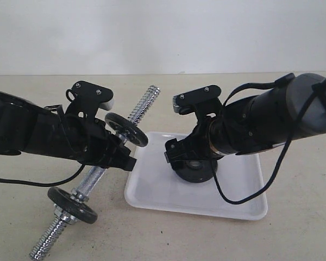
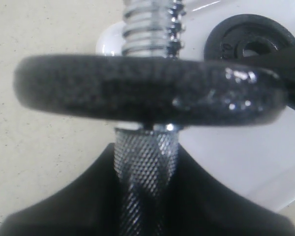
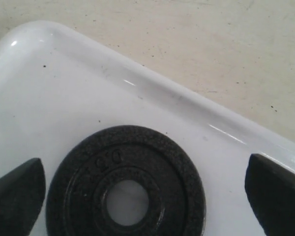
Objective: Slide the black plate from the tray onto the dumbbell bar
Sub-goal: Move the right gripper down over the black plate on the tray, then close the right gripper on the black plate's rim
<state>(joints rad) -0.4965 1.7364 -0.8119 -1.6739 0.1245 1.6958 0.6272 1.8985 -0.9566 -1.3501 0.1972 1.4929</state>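
Note:
The black plate [image 3: 152, 152] lies flat in the white tray [image 3: 64, 83], its central hole facing up. My right gripper [image 3: 147, 189] hangs open just above it, one finger [image 3: 17, 194] on either side, apart from its rim. In the exterior view that plate [image 1: 194, 173] is partly hidden under the right gripper [image 1: 191, 159]. My left gripper [image 1: 122, 155] is shut on the knurled middle of the dumbbell bar [image 1: 144, 106], holding it tilted with one threaded end toward the tray [image 1: 168, 190]. Close up, the knurled bar [image 2: 145, 157] passes between the left gripper [image 2: 145, 206] jaws.
Two small black discs sit on the bar, one [image 1: 126, 129] just past the left jaws, one [image 1: 72, 204] near the lower threaded end. The upper disc [image 2: 147, 91] fills the left wrist view. The tabletop [image 1: 293, 228] is beige, with a white wall behind.

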